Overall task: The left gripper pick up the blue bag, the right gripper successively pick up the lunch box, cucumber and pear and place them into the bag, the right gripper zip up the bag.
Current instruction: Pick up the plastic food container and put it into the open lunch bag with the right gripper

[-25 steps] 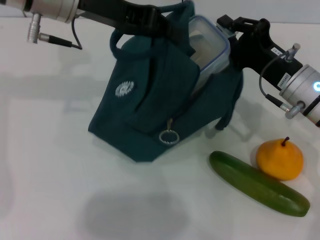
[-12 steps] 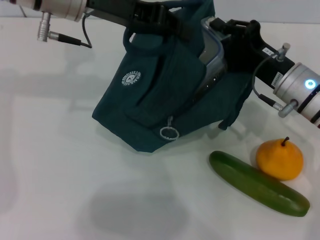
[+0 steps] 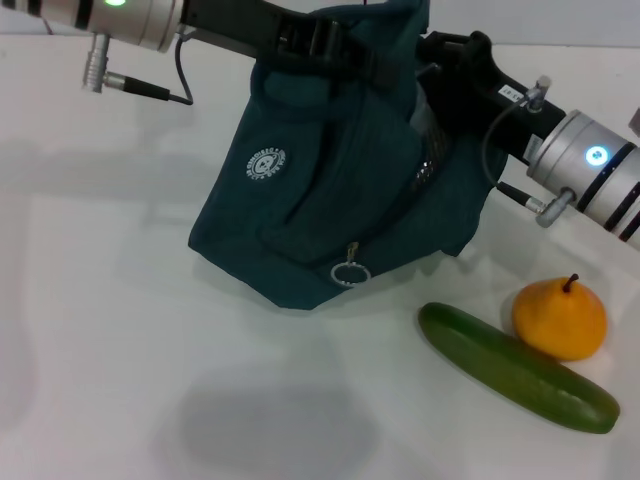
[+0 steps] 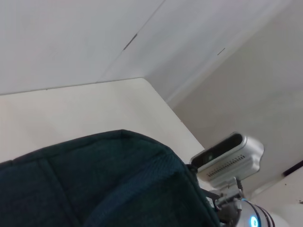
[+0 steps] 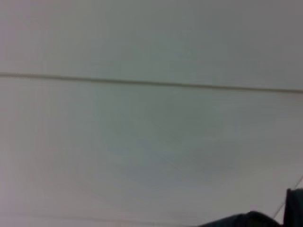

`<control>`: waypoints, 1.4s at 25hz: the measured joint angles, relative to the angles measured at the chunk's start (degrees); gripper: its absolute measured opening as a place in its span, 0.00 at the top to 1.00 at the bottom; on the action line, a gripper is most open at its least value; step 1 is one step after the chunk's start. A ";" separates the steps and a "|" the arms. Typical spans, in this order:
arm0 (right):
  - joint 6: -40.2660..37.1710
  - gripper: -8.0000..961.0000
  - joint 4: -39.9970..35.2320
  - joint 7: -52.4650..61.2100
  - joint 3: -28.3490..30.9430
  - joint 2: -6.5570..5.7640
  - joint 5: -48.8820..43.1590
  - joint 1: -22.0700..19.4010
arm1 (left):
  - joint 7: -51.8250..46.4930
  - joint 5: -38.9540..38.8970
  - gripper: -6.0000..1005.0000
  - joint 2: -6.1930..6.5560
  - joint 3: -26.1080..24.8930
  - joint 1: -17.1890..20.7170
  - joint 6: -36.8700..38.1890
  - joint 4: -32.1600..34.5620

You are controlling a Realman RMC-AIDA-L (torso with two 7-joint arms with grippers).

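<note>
The left gripper (image 3: 330, 45) grips the blue bag (image 3: 330, 190) at its top, the right gripper (image 3: 450, 60) reaches into the bag's opening, its finger state indeterminate, with the cucumber (image 3: 515, 368) and pear (image 3: 559, 318) lying beside the bag.

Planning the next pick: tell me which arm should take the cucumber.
Right. The cucumber lies on the robot's right beside the pear. The left gripper is holding up the blue bag.

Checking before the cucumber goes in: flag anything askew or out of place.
The blue bag hangs tilted from the left gripper, base corner on the table. The cucumber and pear lie undisturbed. Nothing spilled.
</note>
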 joint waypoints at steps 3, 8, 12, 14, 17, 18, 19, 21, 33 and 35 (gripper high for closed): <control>-0.52 0.83 -0.29 -0.49 -0.07 0.00 -1.14 0.35 | 0.30 -0.01 0.95 0.03 0.00 0.29 0.03 -0.01; -0.56 0.83 -1.18 -0.53 -0.06 0.00 -2.79 0.95 | 0.52 -1.01 0.95 0.24 -0.03 0.74 0.07 -0.01; -0.89 0.83 -2.68 -0.36 -0.19 0.00 -3.54 1.30 | 0.59 -2.41 0.95 0.49 -0.44 0.82 0.09 -0.01; -1.41 0.83 -3.83 -0.19 -0.35 0.00 -4.84 1.61 | 0.60 -2.84 0.95 0.58 -0.54 0.86 0.09 -0.01; -2.24 0.83 -5.11 0.29 -0.43 -0.04 -7.03 2.01 | 0.61 -2.95 0.95 0.62 -0.58 0.88 0.04 -0.14; -2.51 0.84 -5.70 1.04 -0.64 -0.11 -7.95 2.20 | 0.62 -2.95 0.95 0.63 -0.60 0.88 -0.04 -0.31; -2.72 0.84 -6.22 1.78 -0.80 -0.18 -8.73 2.36 | 0.68 -2.96 0.95 0.68 -0.67 0.89 -0.15 -0.55; -3.59 0.84 -8.14 4.60 -0.90 -0.22 -11.45 2.50 | 1.06 -3.02 0.95 0.83 -1.32 0.93 -0.36 -1.40; -6.49 0.82 -16.24 12.98 -8.22 -0.43 -15.96 4.62 | 4.82 -4.97 0.95 2.62 -4.95 0.77 -0.54 -10.95; -6.61 0.82 -17.48 14.03 -9.80 -0.43 -15.96 4.65 | 4.86 -5.01 0.95 2.63 -5.00 1.21 -0.54 -10.99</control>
